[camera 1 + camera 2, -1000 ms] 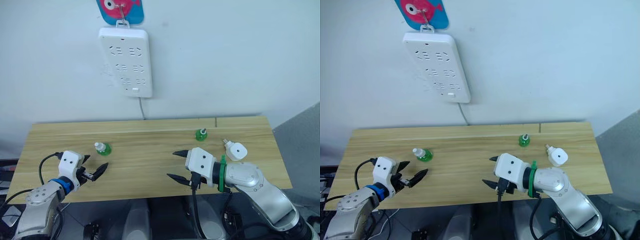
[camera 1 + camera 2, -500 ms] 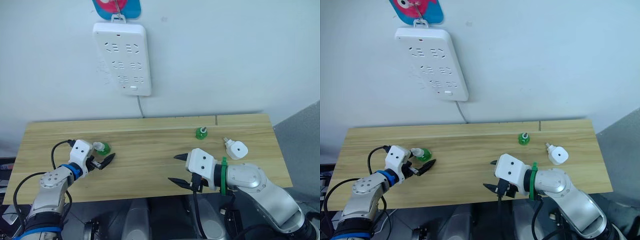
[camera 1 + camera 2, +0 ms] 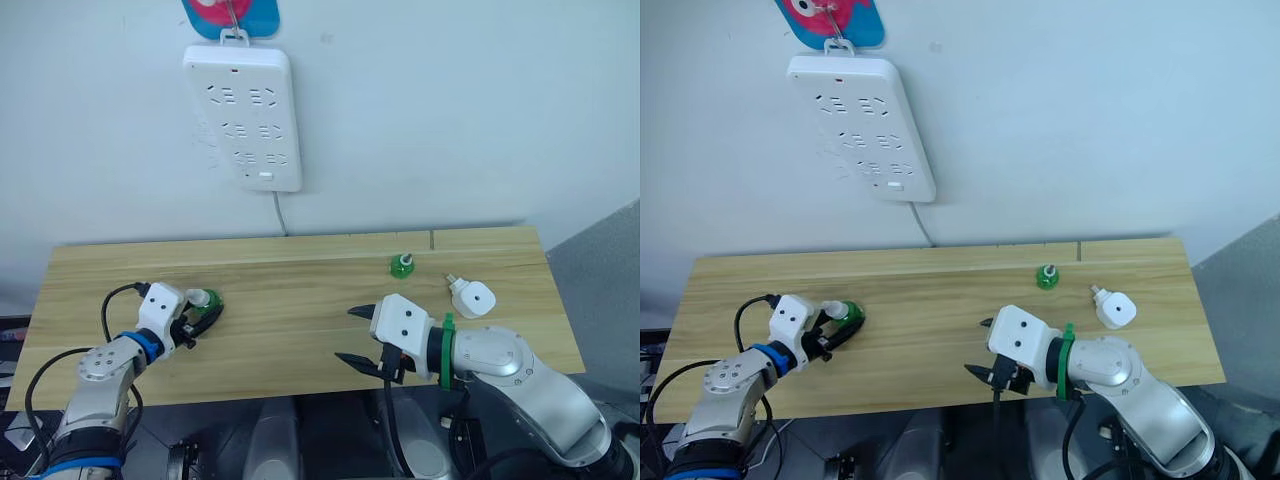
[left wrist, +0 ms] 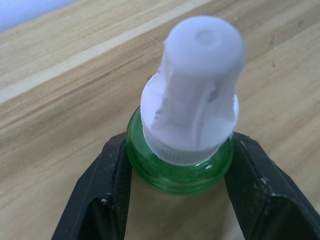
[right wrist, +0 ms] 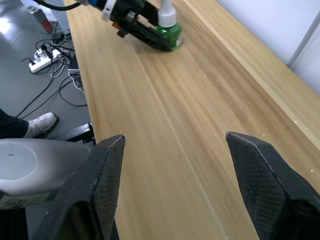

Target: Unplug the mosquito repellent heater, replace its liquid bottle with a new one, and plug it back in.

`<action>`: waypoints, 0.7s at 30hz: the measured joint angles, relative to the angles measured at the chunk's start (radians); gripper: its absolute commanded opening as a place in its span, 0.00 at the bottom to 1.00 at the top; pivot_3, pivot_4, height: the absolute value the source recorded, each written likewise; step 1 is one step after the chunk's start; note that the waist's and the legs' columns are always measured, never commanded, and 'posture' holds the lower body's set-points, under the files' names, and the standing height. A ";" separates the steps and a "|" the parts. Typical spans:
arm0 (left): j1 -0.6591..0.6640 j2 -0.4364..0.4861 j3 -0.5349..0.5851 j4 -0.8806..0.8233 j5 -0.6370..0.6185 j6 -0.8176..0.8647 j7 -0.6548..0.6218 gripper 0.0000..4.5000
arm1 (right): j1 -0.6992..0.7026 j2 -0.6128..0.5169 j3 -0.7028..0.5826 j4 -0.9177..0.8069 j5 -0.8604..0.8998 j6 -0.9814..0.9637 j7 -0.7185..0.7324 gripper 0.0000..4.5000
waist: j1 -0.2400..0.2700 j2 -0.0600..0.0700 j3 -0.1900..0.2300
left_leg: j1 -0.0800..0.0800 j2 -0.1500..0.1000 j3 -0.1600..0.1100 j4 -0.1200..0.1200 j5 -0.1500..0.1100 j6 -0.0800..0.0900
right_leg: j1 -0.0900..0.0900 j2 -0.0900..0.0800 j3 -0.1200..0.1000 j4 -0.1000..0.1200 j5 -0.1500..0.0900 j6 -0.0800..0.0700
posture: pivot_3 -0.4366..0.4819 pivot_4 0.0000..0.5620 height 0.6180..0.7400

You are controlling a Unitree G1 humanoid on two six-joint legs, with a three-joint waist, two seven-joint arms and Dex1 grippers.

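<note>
Left gripper (image 4: 180, 175): fingers pinching green capped bottle (image 4: 187, 125). Right gripper (image 5: 175, 175): spread, empty. No legible writing on bottle.

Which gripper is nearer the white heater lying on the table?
Right. The right gripper hangs open just off the heater; the left gripper sits across the table, around a capped green bottle.

Glossy green bottle (image 4: 180, 170) — matt white plastic cap — on grained wooden table (image 3: 300, 300).
</note>
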 measured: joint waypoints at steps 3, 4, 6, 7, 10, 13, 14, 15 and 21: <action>-0.002 0.000 0.000 -0.007 -0.001 0.000 -0.003 0.50 | 0.000 0.000 -0.001 0.000 0.004 0.000 -0.003 0.75 | 0.000 0.000 0.000 | 0.000 0.000 0.000 0.000 0.000 0.000 | 0.000 -0.001 0.000 0.000 0.000 0.000 | 0.31 0.69 1.00; 0.005 0.003 -0.004 -0.024 -0.001 0.003 -0.020 0.50 | 0.000 0.001 -0.008 0.000 0.020 0.000 -0.003 0.75 | 0.000 0.000 0.000 | -0.002 0.000 0.000 0.000 0.000 0.000 | -0.001 -0.001 -0.001 -0.001 0.000 0.001 | 0.31 0.68 1.00; 0.020 0.010 -0.020 -0.082 -0.006 0.022 -0.051 0.50 | 0.005 -0.001 -0.028 -0.001 0.043 0.000 0.001 0.75 | 0.000 -0.001 0.000 | -0.004 0.000 -0.001 0.001 0.001 -0.001 | -0.002 -0.002 -0.002 -0.001 0.000 0.001 | 0.32 0.66 1.00; 0.024 0.013 -0.030 -0.132 -0.017 0.036 -0.073 0.50 | 0.006 -0.004 -0.045 0.000 0.056 0.001 0.003 0.75 | 0.000 -0.001 0.000 | -0.006 0.001 -0.002 0.001 0.002 -0.004 | -0.003 -0.004 -0.003 -0.001 0.000 0.001 | 0.32 0.64 1.00; 0.025 0.038 -0.064 -0.289 -0.059 0.110 -0.129 0.50 | -0.001 -0.010 -0.087 0.000 0.093 -0.002 0.023 0.75 | 0.005 -0.001 -0.001 | -0.008 -0.001 -0.006 0.001 0.003 -0.005 | -0.002 -0.006 -0.006 -0.002 0.001 0.002 | 0.31 0.59 1.00; -0.016 0.063 -0.128 -0.496 -0.128 0.272 -0.180 0.50 | -0.051 -0.029 -0.140 0.021 0.150 -0.007 0.071 0.75 | 0.003 -0.002 -0.002 | -0.007 -0.003 -0.006 0.001 0.003 -0.005 | -0.001 -0.009 -0.007 -0.003 0.002 0.003 | 0.30 0.53 1.00; -0.038 0.065 -0.149 -0.539 -0.146 0.313 -0.193 0.50 | -0.067 -0.031 -0.157 0.029 0.168 -0.007 0.087 0.75 | 0.001 -0.003 -0.003 | -0.007 -0.003 -0.006 0.001 0.003 -0.005 | 0.000 -0.009 -0.008 -0.003 0.002 0.003 | 0.31 0.50 1.00; -0.055 0.068 -0.165 -0.564 -0.158 0.347 -0.203 0.50 | -0.081 -0.036 -0.166 0.038 0.188 -0.007 0.100 0.75 | 0.000 -0.004 -0.005 | -0.007 -0.003 -0.007 0.001 0.003 -0.005 | 0.000 -0.009 -0.008 -0.003 0.003 0.001 | 0.31 0.48 1.00; -0.162 0.119 -0.261 -0.617 -0.198 0.479 -0.313 0.50 | -0.135 -0.043 -0.257 0.084 0.329 0.053 0.137 0.99 | -0.013 -0.005 -0.027 | -0.011 -0.003 -0.016 0.001 0.004 -0.005 | -0.002 -0.009 -0.018 -0.002 0.005 -0.003 | 0.29 0.36 1.00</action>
